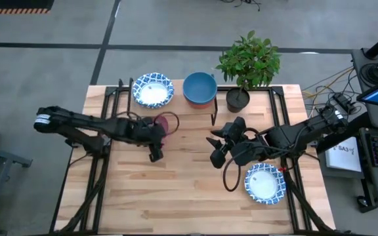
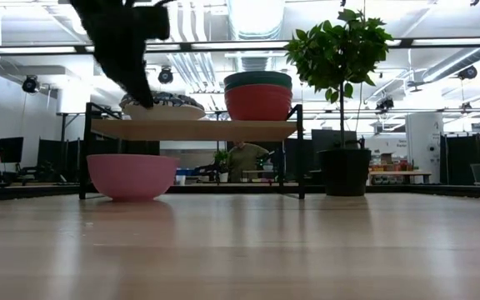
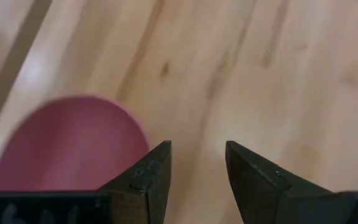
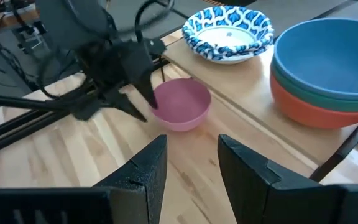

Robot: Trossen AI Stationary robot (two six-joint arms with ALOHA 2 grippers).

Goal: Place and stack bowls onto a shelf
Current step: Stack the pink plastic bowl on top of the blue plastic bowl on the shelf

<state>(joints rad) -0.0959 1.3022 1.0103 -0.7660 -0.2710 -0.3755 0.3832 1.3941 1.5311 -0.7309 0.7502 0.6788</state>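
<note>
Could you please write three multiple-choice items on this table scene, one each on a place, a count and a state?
1. Where is the small plain pink bowl?
A. on the wooden tabletop beside the low light-wood shelf
B. on top of the shelf
C. inside the dark plant pot

2. How many plain bowls make up the stack on the low light-wood shelf?
A. one
B. three
C. five

3. How do the fingers of the left gripper stand?
A. shut on the pink bowl
B. shut on nothing
C. open, holding nothing

Answers:
1 A: the low view shows it on the tabletop, lower than the shelf board.
2 B: the right wrist view shows the blue bowl on top, the green bowl under it, and the red bowl at the bottom.
3 C: bare wood shows between its fingers.
</note>
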